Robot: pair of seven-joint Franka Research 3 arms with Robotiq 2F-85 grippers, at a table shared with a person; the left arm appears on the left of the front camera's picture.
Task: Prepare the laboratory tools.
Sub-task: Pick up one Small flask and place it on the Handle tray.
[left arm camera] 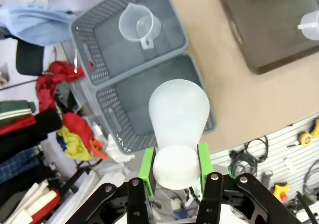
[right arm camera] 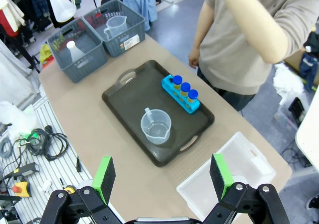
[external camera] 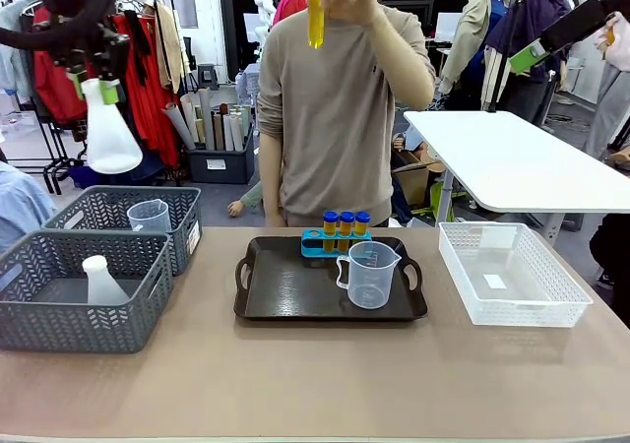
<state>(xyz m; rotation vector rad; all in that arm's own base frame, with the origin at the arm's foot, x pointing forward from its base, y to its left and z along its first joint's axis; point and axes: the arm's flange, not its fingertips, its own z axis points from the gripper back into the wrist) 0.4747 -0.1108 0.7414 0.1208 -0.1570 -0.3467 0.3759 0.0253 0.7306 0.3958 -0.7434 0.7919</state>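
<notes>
High above the grey baskets, my left gripper (external camera: 95,87) (left arm camera: 175,162) is shut on the neck of a translucent white conical flask (external camera: 108,138) (left arm camera: 178,115), its wide base pointing down. My right gripper (external camera: 532,54) (right arm camera: 162,176) hangs open high at the right with nothing between its pads. On the black tray (external camera: 285,290) (right arm camera: 124,97) stand a clear beaker (external camera: 370,276) (right arm camera: 156,126) and a blue rack (external camera: 340,236) (right arm camera: 182,95) holding three blue-capped amber tubes. The person holds another such tube (external camera: 316,10) up high.
Two grey baskets stand at the left. The near one (external camera: 59,315) holds a second flask (external camera: 101,281); the far one (external camera: 192,221) (left arm camera: 169,30) holds a second beaker (external camera: 148,217) (left arm camera: 139,24). An empty white basket (external camera: 512,276) (right arm camera: 234,169) sits at the right.
</notes>
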